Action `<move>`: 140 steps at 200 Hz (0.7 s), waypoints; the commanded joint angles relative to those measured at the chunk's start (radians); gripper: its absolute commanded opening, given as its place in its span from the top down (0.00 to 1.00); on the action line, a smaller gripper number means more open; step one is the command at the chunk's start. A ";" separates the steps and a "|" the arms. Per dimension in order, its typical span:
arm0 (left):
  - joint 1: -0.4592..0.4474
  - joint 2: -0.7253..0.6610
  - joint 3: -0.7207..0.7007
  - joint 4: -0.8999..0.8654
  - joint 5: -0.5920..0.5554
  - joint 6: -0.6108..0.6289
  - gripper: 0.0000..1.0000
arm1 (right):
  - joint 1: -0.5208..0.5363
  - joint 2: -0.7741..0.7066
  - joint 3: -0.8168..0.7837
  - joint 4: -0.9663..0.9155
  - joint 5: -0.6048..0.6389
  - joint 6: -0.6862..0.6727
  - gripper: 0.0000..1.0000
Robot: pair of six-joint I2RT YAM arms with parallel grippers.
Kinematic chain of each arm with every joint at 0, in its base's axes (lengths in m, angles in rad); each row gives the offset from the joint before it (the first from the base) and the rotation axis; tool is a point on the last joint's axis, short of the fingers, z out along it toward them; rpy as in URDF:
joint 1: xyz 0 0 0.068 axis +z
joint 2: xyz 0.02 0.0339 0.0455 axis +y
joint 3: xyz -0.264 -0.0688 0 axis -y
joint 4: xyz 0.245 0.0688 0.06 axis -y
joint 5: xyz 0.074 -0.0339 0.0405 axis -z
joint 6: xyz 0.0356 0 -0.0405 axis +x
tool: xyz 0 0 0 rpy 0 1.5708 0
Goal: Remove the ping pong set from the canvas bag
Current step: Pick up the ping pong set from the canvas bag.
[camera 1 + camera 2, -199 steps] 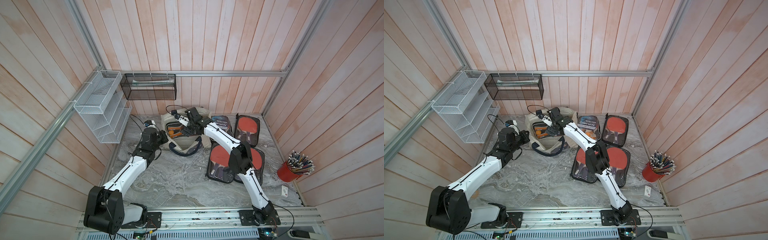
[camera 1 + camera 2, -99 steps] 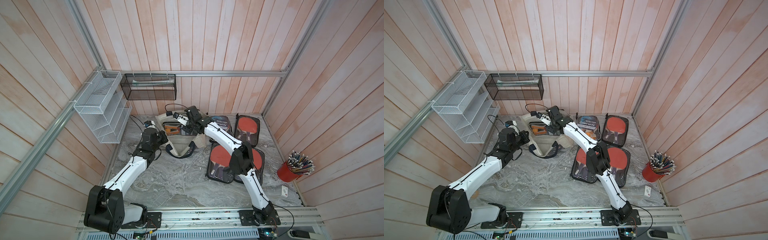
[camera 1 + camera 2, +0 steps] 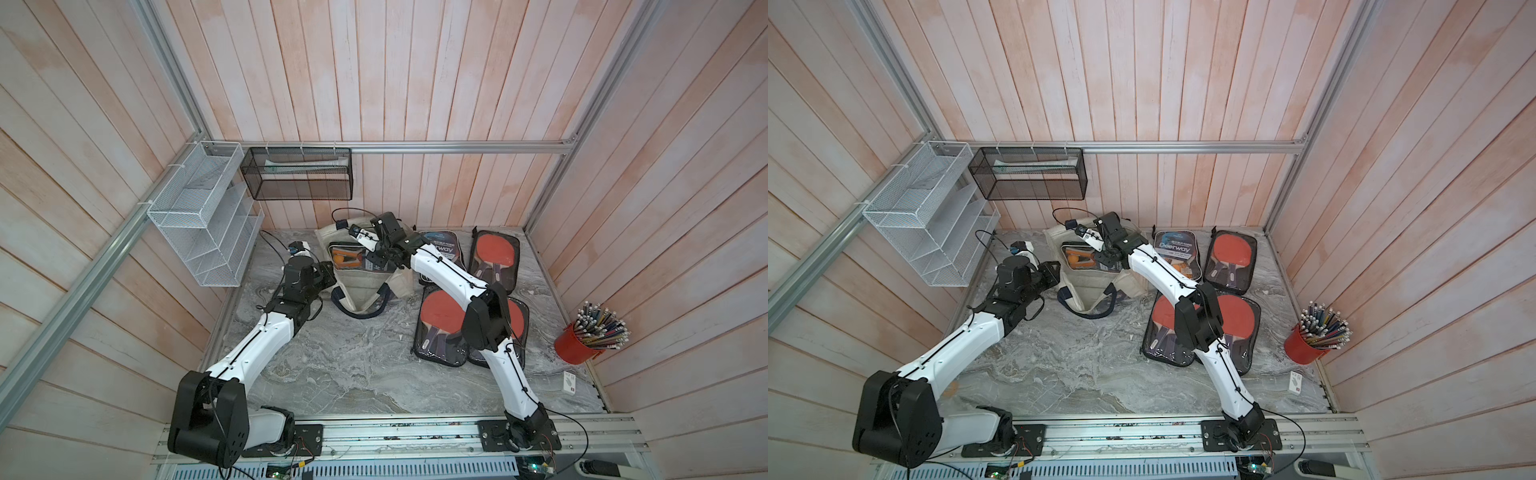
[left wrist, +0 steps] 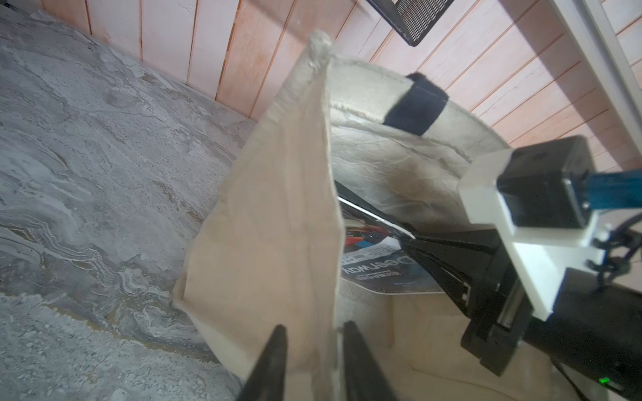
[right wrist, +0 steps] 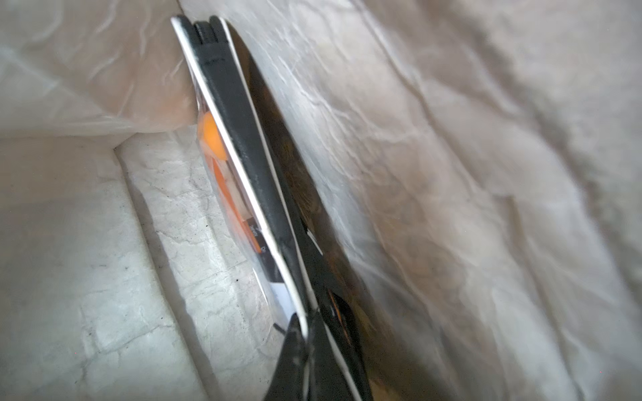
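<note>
We see whitewashed plank walls (image 3: 415,62) around a grey marbled tabletop (image 3: 353,365); a white wire rack (image 3: 199,216) hangs at ten o'clock.

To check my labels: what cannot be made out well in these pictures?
- Bag bottom, both top views: hidden by the paddle case and right arm.
- Right end effector, right wrist view: blurred, cut off by the picture edge.
- Card print, both top views: too small.
- Left end effector, left wrist view: contact with bag unclear.

At the far end of a marble-patterned table (image 3: 353,374), the right gripper (image 3: 374,262) reaches into a cream canvas bag (image 3: 365,291) at a ping pong set (image 3: 347,259), the left gripper (image 3: 330,272) at the bag's left side, paddle cases (image 3: 494,259) lying to the right.
</note>
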 commanded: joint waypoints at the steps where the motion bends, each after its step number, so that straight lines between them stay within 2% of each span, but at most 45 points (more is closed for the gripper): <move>1: -0.002 -0.001 0.015 0.001 -0.005 -0.006 0.00 | -0.001 -0.074 -0.002 0.035 0.041 0.014 1.00; 96: 0.004 -0.119 -0.030 0.030 -0.079 -0.003 0.00 | -0.001 -0.092 0.013 0.049 0.040 0.029 1.00; 140: 0.014 -0.104 -0.022 0.022 -0.074 -0.004 0.00 | 0.004 -0.122 0.059 0.034 0.036 0.040 1.00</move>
